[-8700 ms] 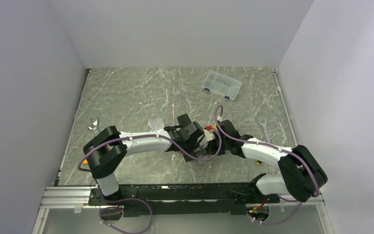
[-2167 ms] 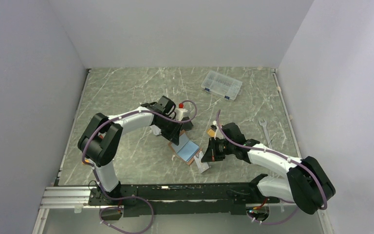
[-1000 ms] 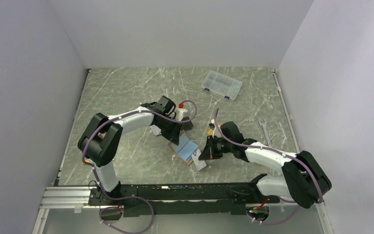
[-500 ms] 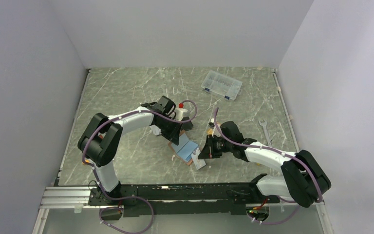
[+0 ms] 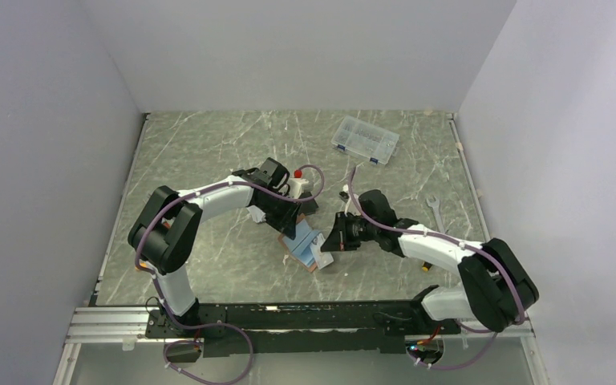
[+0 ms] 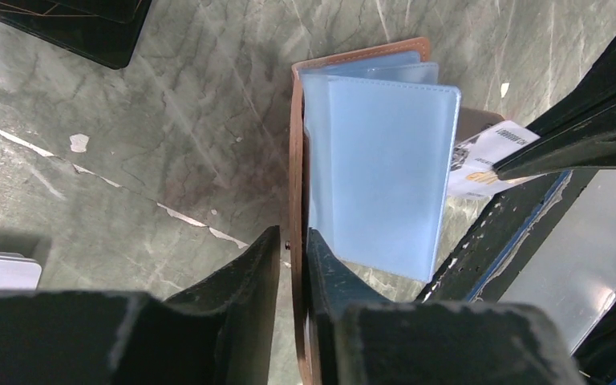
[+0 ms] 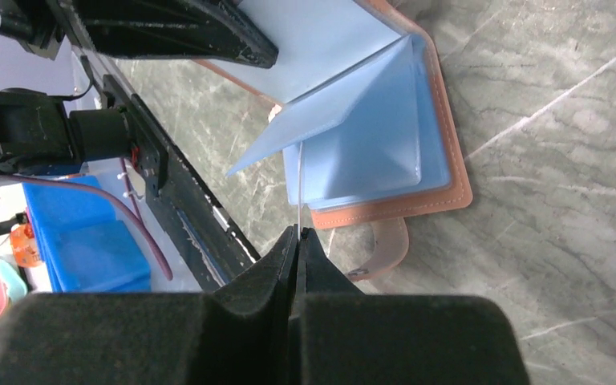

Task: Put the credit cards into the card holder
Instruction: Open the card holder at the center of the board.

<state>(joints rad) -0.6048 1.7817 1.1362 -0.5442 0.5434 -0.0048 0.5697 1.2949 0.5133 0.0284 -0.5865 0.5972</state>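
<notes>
The card holder [image 5: 303, 242] lies open on the table, tan leather outside, blue-grey pockets [image 6: 381, 176] inside. My left gripper [image 6: 291, 237] is closed down on its upright leather cover [image 6: 295, 152], with only a sliver of gap at one finger. In the top view this gripper [image 5: 287, 224] sits at the holder's far end. My right gripper [image 7: 298, 231] is shut on a pale credit card [image 7: 298, 188], seen edge-on. The card's front edge reaches under a lifted blue pocket leaf [image 7: 329, 112]. Its printed face [image 6: 481, 160] shows beside the holder. Other pale cards show in a stack left of the holder.
A clear parts box [image 5: 364, 139] sits at the back. One wrench [image 5: 435, 212] lies at the right and another [image 5: 154, 205] at the left. A black rectangle [image 6: 88, 24] lies beyond the holder. The holder's snap strap [image 7: 385, 245] sticks out near my right fingers.
My right gripper has carried the card left and away from the bases, up to the holder's pockets. The left arm has stayed put on the cover, its jaws easing slightly.
</notes>
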